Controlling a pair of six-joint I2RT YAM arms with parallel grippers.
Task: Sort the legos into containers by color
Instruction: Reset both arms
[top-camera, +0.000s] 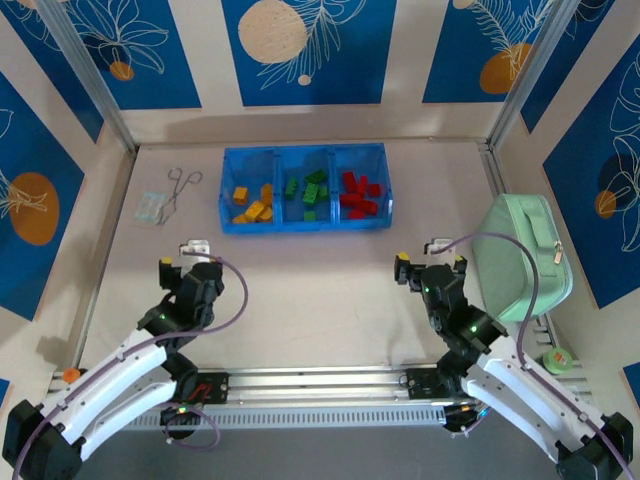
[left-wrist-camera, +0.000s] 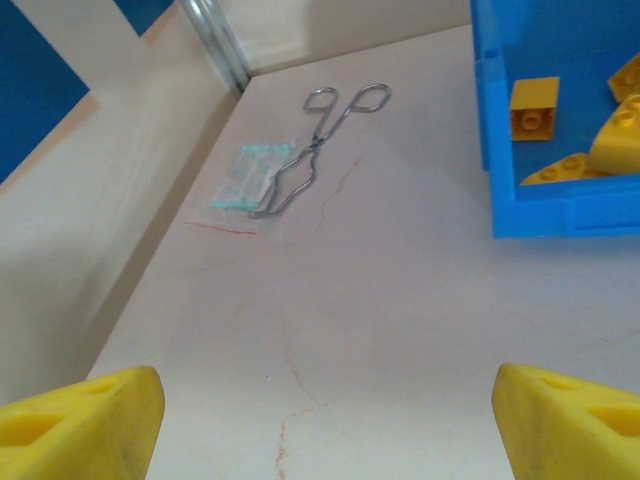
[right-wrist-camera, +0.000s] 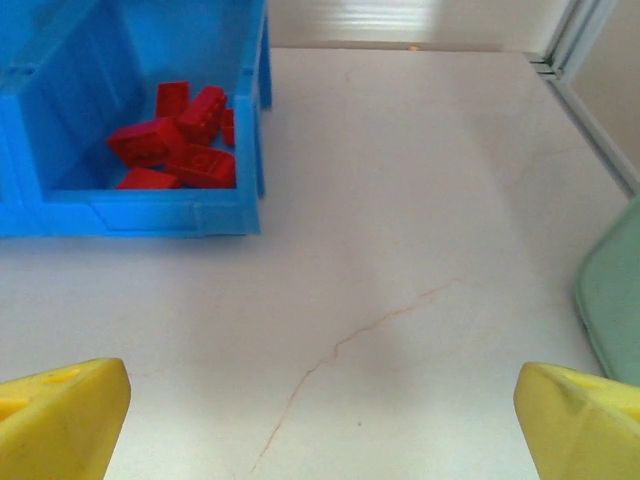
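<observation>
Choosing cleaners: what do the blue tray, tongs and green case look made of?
Blue tray: glossy, slightly translucent moulded plastic. Tongs: thin bare metal, silvery sheen. Green case: matte, soft-looking, probably fabric or faux leather, with a zipper.

Translucent blue tray (top-camera: 305, 227), and look at the colours in it: yellow-orange legos (top-camera: 252, 208), green legos (top-camera: 308, 190), red legos (top-camera: 358, 194). The case (top-camera: 520, 255) is mint green. The bench (top-camera: 320, 290) is pale beige with thin reddish hairlines. Bright yellow left fingers (left-wrist-camera: 80, 420), bright yellow right fingers (right-wrist-camera: 60, 415). The wall panels (top-camera: 350, 60) are deep blue, with white leaf outlines and orange and cream discs.
</observation>
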